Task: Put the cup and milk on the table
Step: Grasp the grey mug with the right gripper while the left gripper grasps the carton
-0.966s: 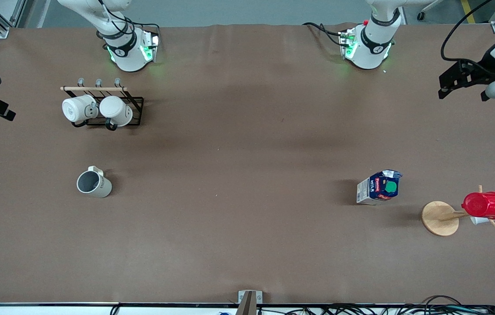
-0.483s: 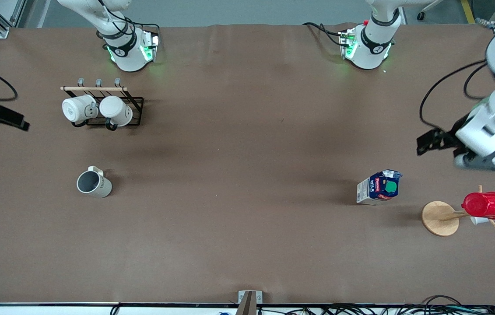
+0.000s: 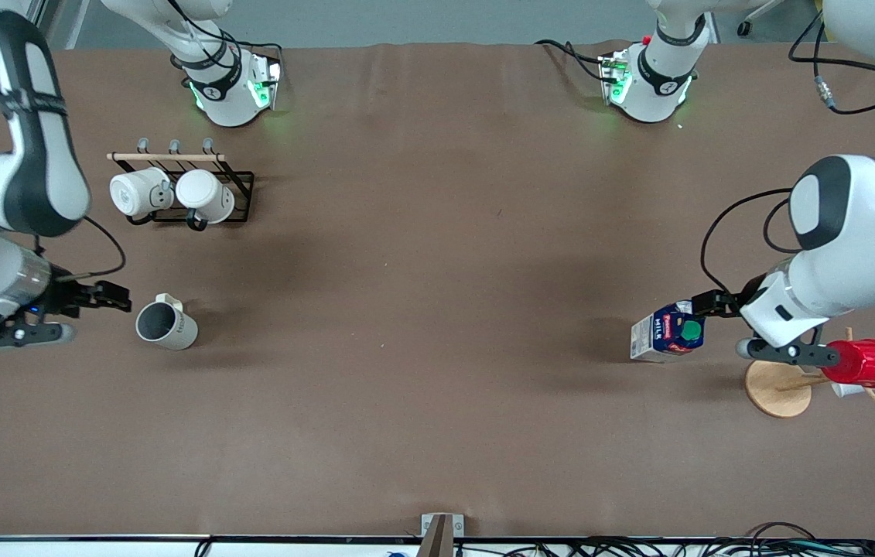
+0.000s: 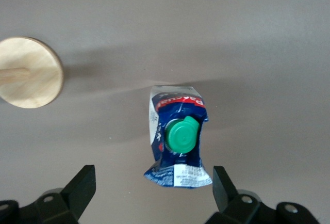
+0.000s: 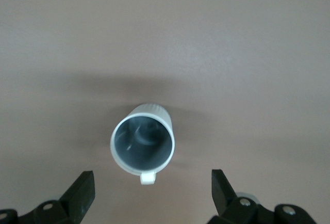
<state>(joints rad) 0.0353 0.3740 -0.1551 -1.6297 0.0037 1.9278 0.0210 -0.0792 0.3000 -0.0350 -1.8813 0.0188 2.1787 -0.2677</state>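
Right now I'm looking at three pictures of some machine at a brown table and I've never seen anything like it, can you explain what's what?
These are two robot arms bolted to a brown table. The wide picture looks down from across the table; the other two come from cameras on each arm's wrist.

The left end effector is above the milk, a small blue carton with a green cap, standing upright. Its wrist view shows the fingers spread wide, touching nothing.

The right end effector is open too, above the cup, a cream mug, grey inside, standing upright.

Also there: a black rack holding two white mugs and a wooden stand carrying a red cup. Nothing is held.
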